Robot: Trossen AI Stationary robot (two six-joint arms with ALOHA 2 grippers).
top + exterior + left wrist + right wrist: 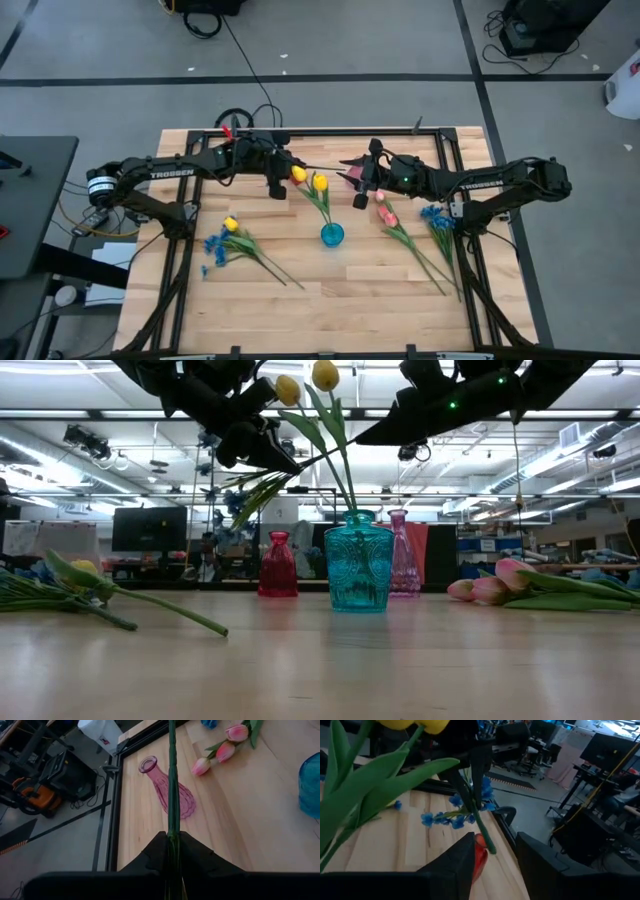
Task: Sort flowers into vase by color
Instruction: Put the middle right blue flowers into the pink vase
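Observation:
My left gripper (173, 835) is shut on a blue sprig (298, 174), held above the table's middle. Its green stem runs toward my right gripper (495, 840), which stands open with the stem's free end (490, 849) in the gap between its fingers; I cannot tell if they touch. Two yellow tulips stand with their stems in the teal vase (332, 234). Another yellow tulip (232, 225) and blue sprigs (213, 245) lie at the left. Pink tulips (385, 212) and blue sprigs (437, 218) lie at the right. My left gripper pinches the blue sprig's stem (173, 826) between its two fingers. The fingers come from the table's left, slanting a little downward, and the stem runs out forward along them. The sprig is lifted clear of the table, its stem about level above the vases.
A pink vase (167, 790) and a red vase (278, 565) stand behind the teal one, below the two grippers. The near half of the wooden table (330, 300) holds only stem ends. Black frame rails (470, 290) run along its sides.

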